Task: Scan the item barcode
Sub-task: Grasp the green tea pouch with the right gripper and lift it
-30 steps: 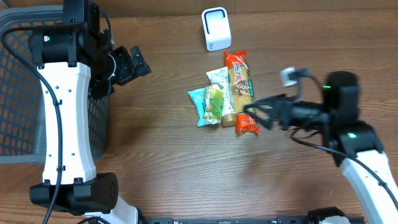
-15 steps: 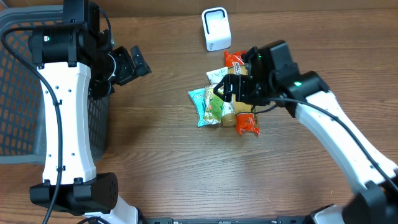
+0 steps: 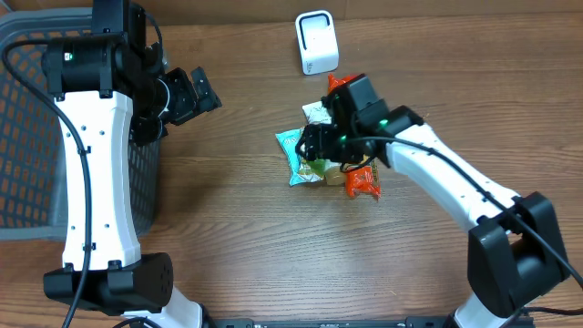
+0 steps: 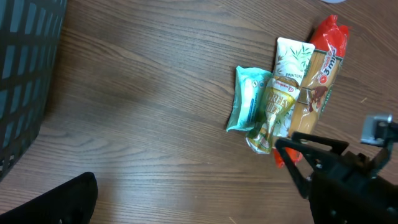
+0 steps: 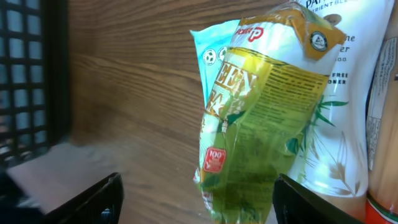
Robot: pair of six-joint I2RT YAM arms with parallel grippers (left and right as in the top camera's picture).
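Several packaged items lie together mid-table: a teal packet (image 3: 291,153), a green-yellow packet (image 3: 314,162), a white tube (image 3: 317,111) and a long orange pack (image 3: 363,182). The white scanner (image 3: 316,42) stands behind them at the table's far edge. My right gripper (image 3: 319,144) hovers over the pile. In the right wrist view it (image 5: 199,208) is open, and the green-yellow packet (image 5: 261,124) lies partly between its fingers (image 5: 93,199) without either touching it. My left gripper (image 3: 196,91) is open and empty, high at the left, far from the pile.
A dark mesh basket (image 3: 27,137) fills the left edge of the table, under and beside my left arm. Bare wood lies between the basket and the items, and in front of them. The left wrist view shows the pile (image 4: 273,112) from afar.
My right arm has swung in from the right side and come down over the items, its jaws narrowing somewhat. The left arm and the items have not moved.
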